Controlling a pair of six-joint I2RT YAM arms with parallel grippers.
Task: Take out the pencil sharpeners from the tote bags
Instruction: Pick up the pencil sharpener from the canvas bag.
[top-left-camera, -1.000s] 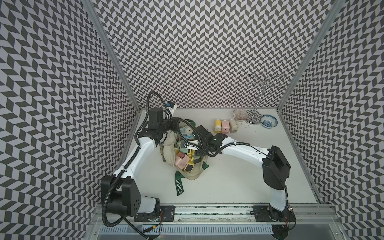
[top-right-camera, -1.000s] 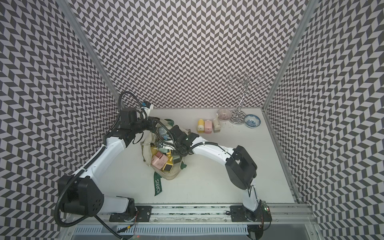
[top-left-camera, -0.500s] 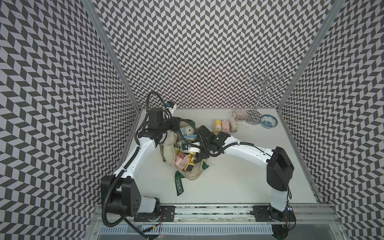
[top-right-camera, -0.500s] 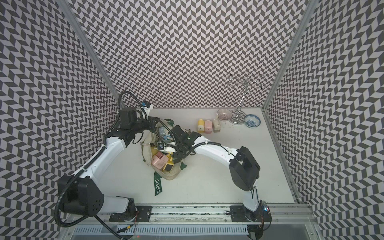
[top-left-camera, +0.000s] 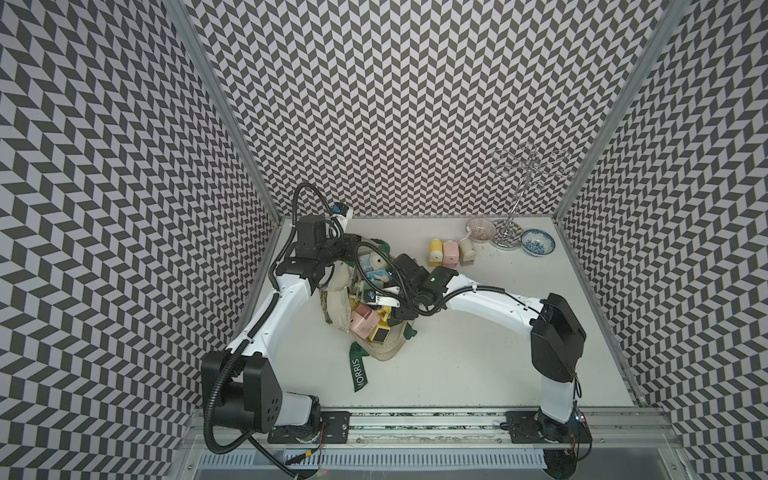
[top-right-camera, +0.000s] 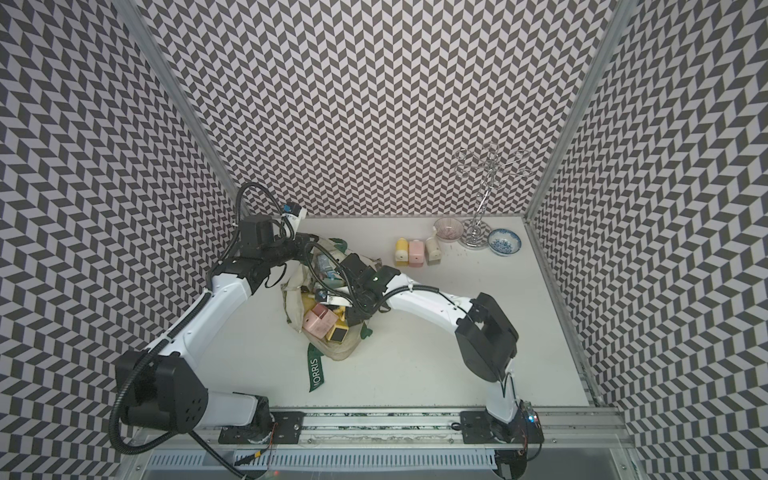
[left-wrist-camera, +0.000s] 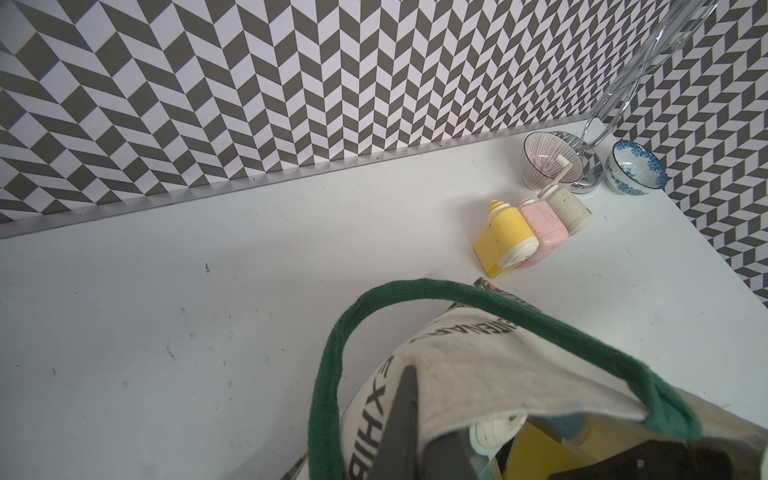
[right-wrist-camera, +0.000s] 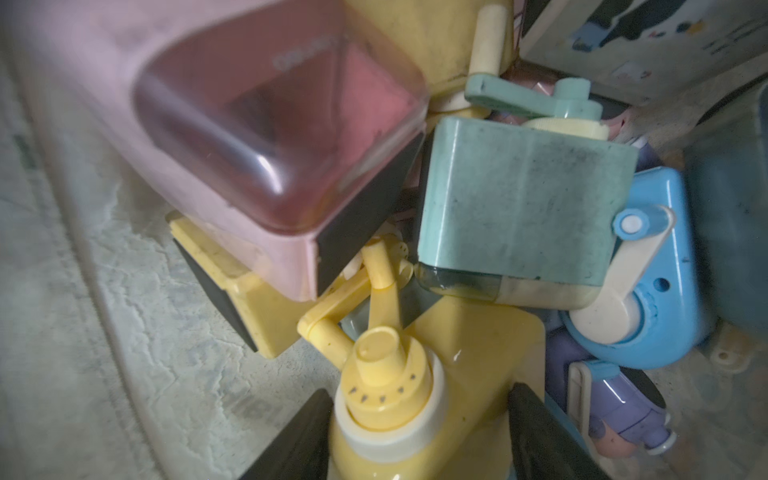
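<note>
The cream tote bag (top-left-camera: 337, 300) with green straps lies open left of centre in both top views, full of pencil sharpeners. My left gripper (left-wrist-camera: 419, 415) is shut on the bag's canvas rim at its far end, holding the mouth up. My right gripper (right-wrist-camera: 417, 399) is inside the bag, its two dark fingers pressed on either side of a yellow sharpener (right-wrist-camera: 469, 357). Around it lie a pink sharpener (right-wrist-camera: 232, 137), a green one (right-wrist-camera: 519, 199) and a blue one (right-wrist-camera: 656, 291). Out on the table, three sharpeners stand in a row: yellow (top-left-camera: 435, 251), pink (top-left-camera: 450, 253) and beige (top-left-camera: 467, 251).
A pink-striped bowl (top-left-camera: 480, 230), a blue patterned bowl (top-left-camera: 537, 243) and a tall metal stand (top-left-camera: 511, 232) sit at the back right corner. The lettered green strap (top-left-camera: 359, 372) trails from the bag toward the front. Patterned walls close in three sides.
My right arm has shifted slightly to the right with its gripper still inside the bag. The left arm and the bag's rim have stayed where they were.
</note>
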